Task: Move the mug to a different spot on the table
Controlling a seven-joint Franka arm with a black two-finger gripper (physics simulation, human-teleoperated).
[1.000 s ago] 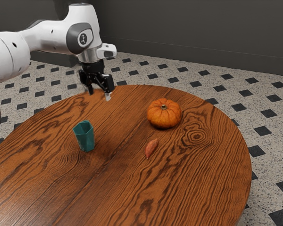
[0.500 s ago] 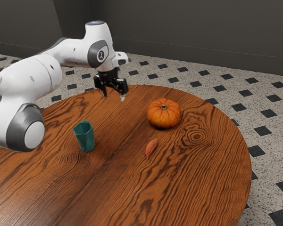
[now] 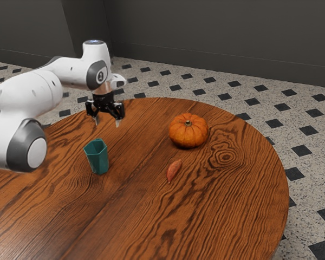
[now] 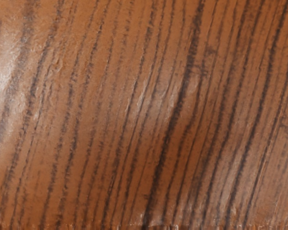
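- Hovering over the table [image 3: 222, 211], my gripper [image 3: 106, 122] has its fingers spread, pinching nothing
- The teal mug [image 3: 97, 156] stands upright on the wood near my gripper, untouched, well apart from the pumpkin [image 3: 188, 130]

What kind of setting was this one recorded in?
Probably a simulated indoor room, perhaps a dining or kitchen area: a round wooden table holding a pumpkin and a teal mug, a speckled floor with black diamond tiles, and a dark wall with a baseboard behind.
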